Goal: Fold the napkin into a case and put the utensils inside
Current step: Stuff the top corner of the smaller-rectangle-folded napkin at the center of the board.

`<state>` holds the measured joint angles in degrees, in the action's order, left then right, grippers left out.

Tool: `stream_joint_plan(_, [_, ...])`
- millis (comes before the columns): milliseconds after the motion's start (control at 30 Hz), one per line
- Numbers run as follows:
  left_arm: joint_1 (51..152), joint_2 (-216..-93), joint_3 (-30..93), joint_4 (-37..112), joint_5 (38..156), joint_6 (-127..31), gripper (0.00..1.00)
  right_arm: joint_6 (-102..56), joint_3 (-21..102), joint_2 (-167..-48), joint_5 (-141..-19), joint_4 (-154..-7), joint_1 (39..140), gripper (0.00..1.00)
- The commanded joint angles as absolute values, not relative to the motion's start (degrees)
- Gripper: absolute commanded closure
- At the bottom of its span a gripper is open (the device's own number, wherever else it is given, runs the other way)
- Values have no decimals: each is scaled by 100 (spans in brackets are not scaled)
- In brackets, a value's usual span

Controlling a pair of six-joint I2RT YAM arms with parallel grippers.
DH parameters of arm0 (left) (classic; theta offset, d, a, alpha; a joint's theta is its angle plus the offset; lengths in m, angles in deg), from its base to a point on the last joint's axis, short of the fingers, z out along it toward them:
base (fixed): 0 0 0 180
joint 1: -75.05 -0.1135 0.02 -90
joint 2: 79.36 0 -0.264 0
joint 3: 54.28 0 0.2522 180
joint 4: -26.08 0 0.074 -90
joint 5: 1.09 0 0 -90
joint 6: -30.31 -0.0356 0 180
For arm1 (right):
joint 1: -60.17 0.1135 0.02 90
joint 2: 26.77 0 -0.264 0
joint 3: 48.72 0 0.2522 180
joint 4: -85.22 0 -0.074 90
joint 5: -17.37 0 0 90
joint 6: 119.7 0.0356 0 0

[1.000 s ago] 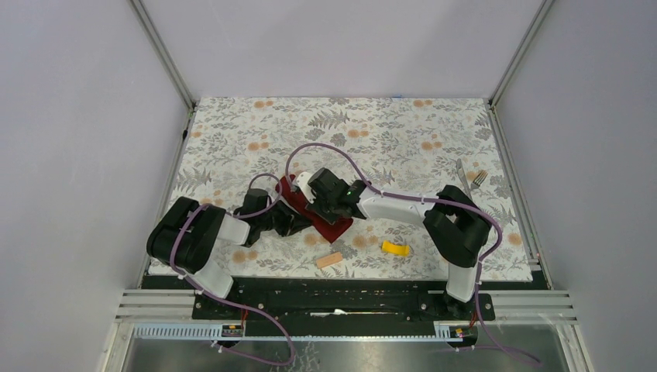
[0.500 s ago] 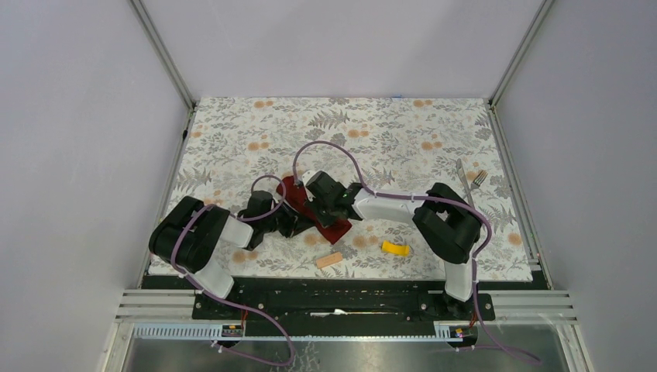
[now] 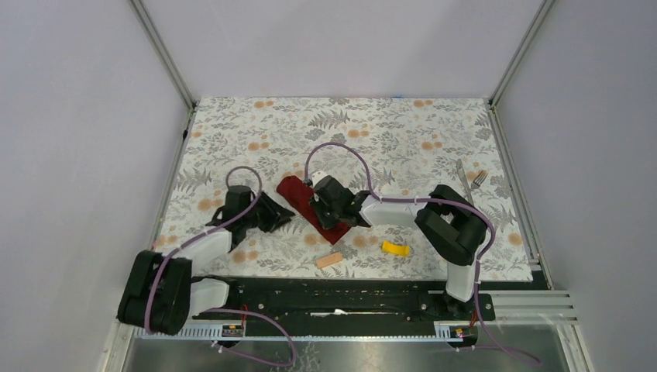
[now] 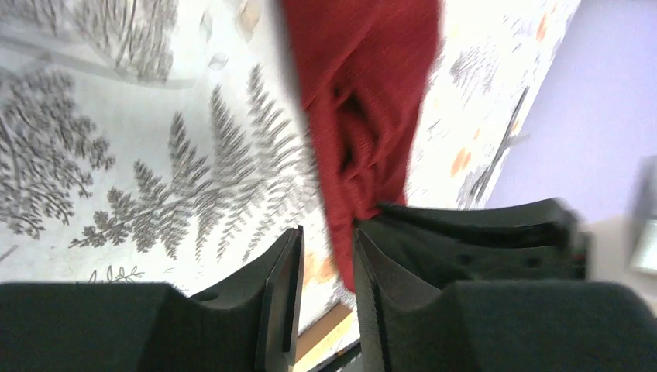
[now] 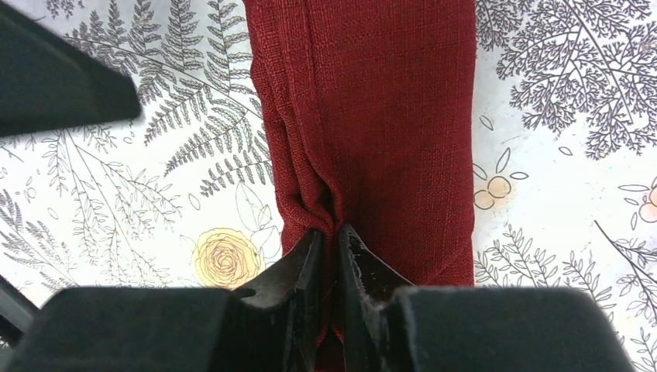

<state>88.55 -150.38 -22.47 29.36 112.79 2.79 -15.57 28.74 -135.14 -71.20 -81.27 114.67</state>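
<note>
The napkin (image 3: 298, 194) is a dark red cloth folded into a long narrow strip that lies diagonally at mid-table. My right gripper (image 3: 331, 211) sits over its near half. In the right wrist view the gripper (image 5: 331, 239) is shut on a pinched ridge of the napkin (image 5: 387, 116). My left gripper (image 3: 285, 218) is just left of the strip. In the left wrist view it (image 4: 327, 232) is slightly open and empty, with the napkin (image 4: 364, 93) beyond its tips. The silver knife (image 3: 462, 173) and fork (image 3: 479, 178) lie together at the far right.
A tan block (image 3: 330, 260) and a yellow block (image 3: 396, 249) lie near the front edge below the napkin. The floral tablecloth (image 3: 232, 139) covers the table. Metal frame posts and grey walls stand on the left, the right and the back.
My left gripper has let go of the napkin and drawn back to the left, its arm swinging toward the near left corner. My right gripper has stayed on the napkin and shifted slightly.
</note>
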Motion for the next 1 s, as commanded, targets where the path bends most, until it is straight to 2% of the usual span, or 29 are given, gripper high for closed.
stream_joint_plan(0, [8667,-14466,-1156,4490,10675,-958,65,-1376,2573,-13500,-7252,-8322,11388,80])
stream_joint_plan(33, [8666,-14601,-911,4563,10701,-1067,68,-1366,2532,-13481,-7252,-8360,11375,80])
stream_joint_plan(100, [8665,-15064,-449,4650,10884,-1177,82,-1345,2485,-13428,-7247,-8410,11349,80])
stream_joint_plan(267, [8748,-16274,320,4109,11471,-1149,93,-1302,2453,-13378,-7470,-8492,11325,81])
stream_joint_plan(433, [8938,-17220,841,3869,11709,-1222,98,-1265,2472,-13389,-7569,-8557,11325,83])
stream_joint_plan(600, [8946,-17631,697,3702,11555,-1244,99,-1201,2455,-13361,-7712,-8577,11325,82])
stream_joint_plan(667, [8911,-17691,555,3774,11360,-1351,100,-1162,2447,-13327,-7897,-8584,11326,75])
stream_joint_plan(833, [8731,-17750,381,4159,10746,-1719,100,-828,2698,-13143,-8690,-8521,11266,46])
stream_joint_plan(967, [8662,-17744,319,4214,10753,-1817,100,-317,3068,-13057,-9122,-8682,10882,34])
